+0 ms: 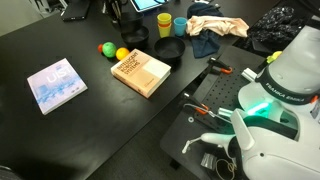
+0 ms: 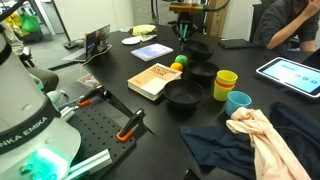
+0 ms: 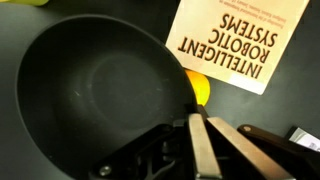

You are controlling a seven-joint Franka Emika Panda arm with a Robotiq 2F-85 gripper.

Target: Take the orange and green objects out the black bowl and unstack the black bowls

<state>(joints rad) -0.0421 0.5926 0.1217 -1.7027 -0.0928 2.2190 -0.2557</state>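
In the wrist view my gripper [image 3: 197, 118] is shut on the rim of a black bowl [image 3: 90, 90], one finger inside the wall and one outside. The bowl is empty and fills the left of that view. The orange object [image 3: 201, 88] lies on the table just past the gripped rim, next to the tan book's corner. Both exterior views show the orange object [image 1: 122, 53] [image 2: 177, 66] and the green object [image 1: 105, 47] [image 2: 183, 60] side by side on the table, outside any bowl. Two black bowls [image 2: 203, 72] [image 2: 185, 95] rest apart beside the book. The gripper itself is in plain sight at the top of the second exterior view.
The tan book [image 1: 140, 72] [image 2: 153, 80] [image 3: 235, 40] lies beside the balls. A blue-white book [image 1: 57, 84] lies farther off. A yellow cup [image 2: 225, 83], a blue cup [image 2: 238, 102] and crumpled cloths [image 2: 262, 135] sit near the bowls. A person sits with a tablet [image 2: 290, 72].
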